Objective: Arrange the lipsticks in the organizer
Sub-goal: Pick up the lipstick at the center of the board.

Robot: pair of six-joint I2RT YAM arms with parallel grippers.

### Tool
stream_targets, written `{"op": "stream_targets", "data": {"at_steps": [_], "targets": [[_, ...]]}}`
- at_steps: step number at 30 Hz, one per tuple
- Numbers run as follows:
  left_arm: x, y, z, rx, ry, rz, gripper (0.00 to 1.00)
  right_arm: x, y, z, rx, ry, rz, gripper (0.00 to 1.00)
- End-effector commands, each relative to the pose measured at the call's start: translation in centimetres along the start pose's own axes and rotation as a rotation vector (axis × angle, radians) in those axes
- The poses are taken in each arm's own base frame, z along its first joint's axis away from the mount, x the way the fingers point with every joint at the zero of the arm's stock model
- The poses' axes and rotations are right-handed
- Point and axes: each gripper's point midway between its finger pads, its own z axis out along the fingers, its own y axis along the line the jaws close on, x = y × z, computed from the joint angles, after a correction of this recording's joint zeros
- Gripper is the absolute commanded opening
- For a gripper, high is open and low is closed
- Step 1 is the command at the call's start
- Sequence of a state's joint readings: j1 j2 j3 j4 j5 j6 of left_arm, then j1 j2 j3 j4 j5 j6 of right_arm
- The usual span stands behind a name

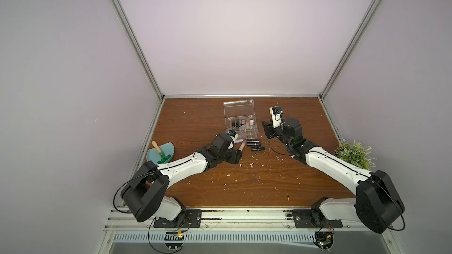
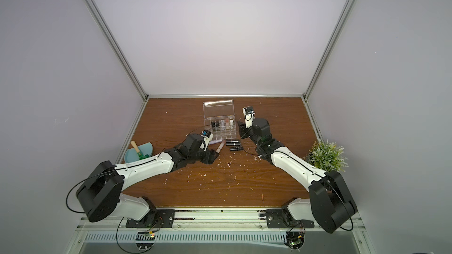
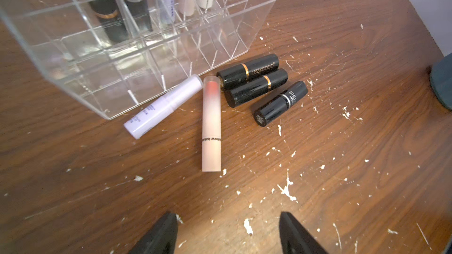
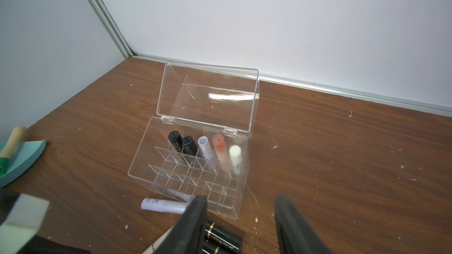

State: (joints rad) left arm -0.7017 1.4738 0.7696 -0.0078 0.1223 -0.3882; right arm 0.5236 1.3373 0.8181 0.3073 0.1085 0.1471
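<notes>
Left wrist view first: five lipsticks (image 3: 256, 87) lie loose on the table (image 3: 342, 167) right in front of the organizer (image 3: 110, 81), close enough to read lettering on the black ones; two gold-banded black tubes (image 3: 248, 70) touch side by side, a silver-banded black tube (image 3: 281, 103) just beside them, then a beige-pink tube (image 3: 211, 125) and a lilac tube (image 3: 162, 107); the top views show no bands or print.

The right wrist view gives what that one cuts off: the lid (image 4: 208, 98) standing open at the back, and five caps upright in the rear row, each in its own compartment; two black (image 4: 175, 139), one lilac (image 4: 205, 147), one pink-orange (image 4: 220, 150), one white (image 4: 235, 157).

The top views add the plant (image 1: 354, 153) on the right and the whole teal dustpan (image 1: 168, 149) with its brush (image 1: 157, 149) on the left.

The count: ten lipsticks, five in, five out; five black, two lilac, two pinkish, one white.

Axes now: in both top views the three black tubes (image 1: 254, 144) (image 2: 233, 144) lie crosswise, parallel to the organizer's front wall; the lilac tube runs roughly along that wall; the beige-pink tube slants, clear cap toward the organizer, base toward the left gripper (image 3: 227, 218).

That claw sits low over the table, jaws apart, nothing between them; the right gripper (image 4: 241, 199) hangs just right of the organizer, jaws likewise apart and empty.
</notes>
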Motion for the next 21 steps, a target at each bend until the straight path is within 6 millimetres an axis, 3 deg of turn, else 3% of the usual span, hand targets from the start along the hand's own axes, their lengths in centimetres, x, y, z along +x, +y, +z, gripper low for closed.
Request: {"op": "stream_targets", "data": {"at_steps": [1,11,21], "targets": [[-0.4,0.0,1.0,-0.023,0.018,0.033,0.68,-0.8,-0.6,-0.1,0.01,-0.031,0.028,0.51],[0.5,0.6,4.5,-0.071,0.107,0.066,0.65,-0.9,-0.8,-0.1,0.004,-0.029,0.038,0.51],[0.1,1.4,5.8,-0.14,0.138,0.111,0.59,-0.8,-0.9,0.0,0.002,-0.025,0.041,0.51]]}}
